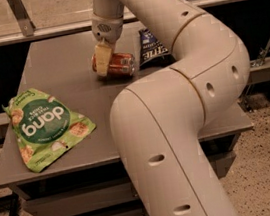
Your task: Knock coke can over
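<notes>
Green foil snack bag lies flat on grey counter, L side. Gripper at mid-rear, touching L end of small red metal coke can, which lies on its side. Clenched or released: can't tell. Dark blue chip bag just R of can.

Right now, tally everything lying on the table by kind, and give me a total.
Soda cans: 1, the coke can, lying on its side.
Snack bags: 2, the green bag and the dark blue bag.
Total: 3.
Not counted: the end effector, down at the can's end nearer the green bag.
</notes>
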`<action>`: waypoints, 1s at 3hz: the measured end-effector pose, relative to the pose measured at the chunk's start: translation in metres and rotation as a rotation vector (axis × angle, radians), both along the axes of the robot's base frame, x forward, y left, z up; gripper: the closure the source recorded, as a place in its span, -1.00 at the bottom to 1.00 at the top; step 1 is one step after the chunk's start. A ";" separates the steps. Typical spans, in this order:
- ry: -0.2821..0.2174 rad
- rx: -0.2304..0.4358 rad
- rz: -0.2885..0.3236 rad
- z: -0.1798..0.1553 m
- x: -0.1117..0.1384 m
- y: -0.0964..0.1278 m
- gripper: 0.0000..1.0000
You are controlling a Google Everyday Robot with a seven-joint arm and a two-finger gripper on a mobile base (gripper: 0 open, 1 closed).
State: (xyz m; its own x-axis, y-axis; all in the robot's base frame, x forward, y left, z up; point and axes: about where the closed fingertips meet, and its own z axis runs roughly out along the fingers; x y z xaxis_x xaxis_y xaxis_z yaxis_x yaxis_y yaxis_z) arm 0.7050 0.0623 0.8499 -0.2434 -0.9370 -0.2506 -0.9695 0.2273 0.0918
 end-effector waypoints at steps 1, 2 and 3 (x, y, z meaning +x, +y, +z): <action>-0.060 -0.004 -0.019 0.009 0.005 0.002 -0.30; -0.107 0.027 -0.032 0.014 0.005 0.011 -0.76; -0.132 0.057 -0.033 0.017 0.001 0.018 -1.00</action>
State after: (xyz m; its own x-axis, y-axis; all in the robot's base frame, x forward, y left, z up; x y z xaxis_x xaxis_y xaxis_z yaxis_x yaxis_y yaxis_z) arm 0.7057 0.0801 0.8670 -0.2356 -0.9121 -0.3354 -0.9660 0.2577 -0.0223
